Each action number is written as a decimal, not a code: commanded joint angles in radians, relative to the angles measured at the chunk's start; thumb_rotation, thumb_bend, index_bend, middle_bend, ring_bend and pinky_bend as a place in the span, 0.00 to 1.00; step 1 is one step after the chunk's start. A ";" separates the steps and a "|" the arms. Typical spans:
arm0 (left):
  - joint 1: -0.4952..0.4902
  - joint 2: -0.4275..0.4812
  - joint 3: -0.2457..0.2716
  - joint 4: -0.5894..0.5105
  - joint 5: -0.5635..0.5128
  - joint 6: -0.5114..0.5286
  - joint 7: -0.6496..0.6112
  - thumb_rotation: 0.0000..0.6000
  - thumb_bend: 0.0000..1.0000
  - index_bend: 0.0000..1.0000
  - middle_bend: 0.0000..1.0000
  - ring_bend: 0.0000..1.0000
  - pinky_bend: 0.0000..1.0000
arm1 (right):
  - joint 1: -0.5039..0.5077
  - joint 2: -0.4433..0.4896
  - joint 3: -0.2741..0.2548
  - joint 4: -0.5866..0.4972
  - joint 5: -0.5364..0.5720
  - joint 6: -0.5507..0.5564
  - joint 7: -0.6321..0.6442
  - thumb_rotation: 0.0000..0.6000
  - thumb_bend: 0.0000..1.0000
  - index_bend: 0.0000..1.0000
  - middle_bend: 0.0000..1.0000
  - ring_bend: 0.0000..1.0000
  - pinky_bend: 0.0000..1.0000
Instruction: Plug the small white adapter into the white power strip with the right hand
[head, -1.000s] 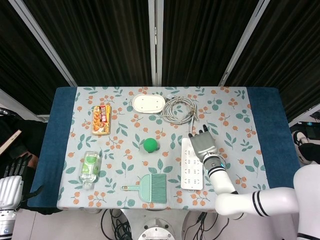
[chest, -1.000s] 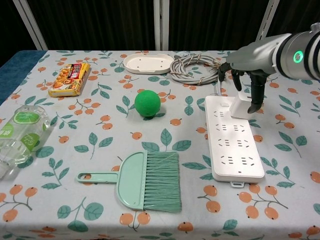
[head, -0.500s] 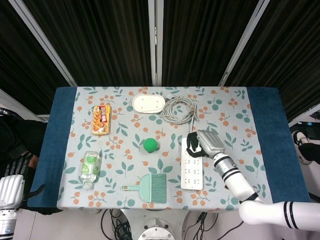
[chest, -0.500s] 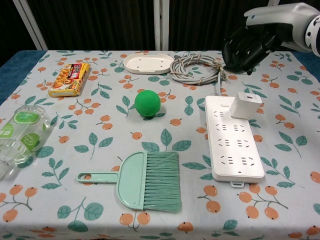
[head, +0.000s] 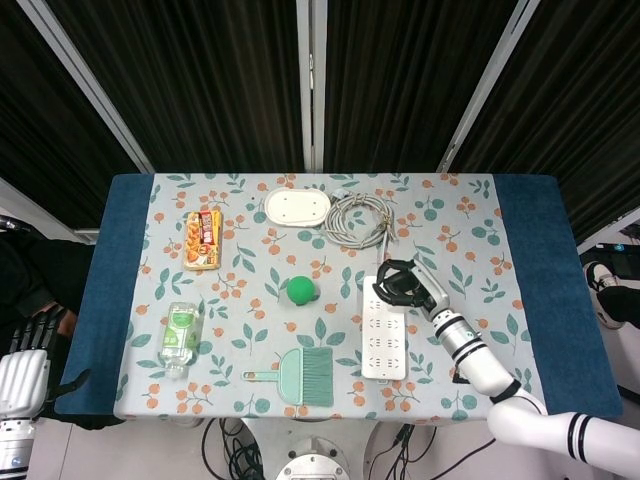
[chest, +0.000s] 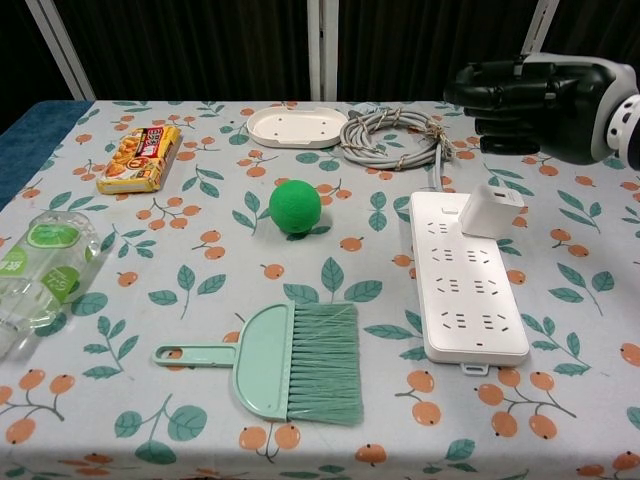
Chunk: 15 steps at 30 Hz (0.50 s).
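Flanking the power strip (chest: 466, 276), green ball (chest: 295, 206), brush (chest: 288, 361), coiled cable (chest: 392, 136)

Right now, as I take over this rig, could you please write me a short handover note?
Right hand: raised above the table behind the adapter, holding nothing, fingers apart.
Left hand: off the table at the near left edge; its state cannot be told.
Small white adapter: sits on the far right corner of the white power strip, leaning a little, free of the hand.
Done: the adapter appears placed in the strip.
Left: check it is fully seated; press it down if not.
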<state>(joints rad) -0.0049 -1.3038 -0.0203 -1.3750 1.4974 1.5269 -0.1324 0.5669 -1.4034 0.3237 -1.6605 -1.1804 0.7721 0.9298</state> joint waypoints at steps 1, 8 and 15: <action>0.000 0.000 0.000 0.000 -0.002 -0.002 0.000 1.00 0.14 0.04 0.00 0.00 0.00 | -0.022 -0.038 -0.003 0.059 -0.057 -0.042 0.070 1.00 0.81 1.00 0.94 1.00 1.00; -0.003 0.000 -0.001 0.000 -0.001 -0.005 0.002 1.00 0.14 0.04 0.00 0.00 0.00 | -0.010 -0.066 -0.017 0.098 -0.096 -0.057 0.121 1.00 0.82 1.00 0.94 1.00 1.00; -0.002 -0.003 0.000 0.004 -0.003 -0.007 -0.002 1.00 0.14 0.04 0.00 0.00 0.00 | 0.008 -0.091 -0.025 0.123 -0.099 -0.068 0.129 1.00 0.82 1.00 0.94 1.00 1.00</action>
<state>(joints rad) -0.0069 -1.3068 -0.0198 -1.3711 1.4941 1.5193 -0.1348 0.5730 -1.4922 0.2999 -1.5387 -1.2790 0.7048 1.0591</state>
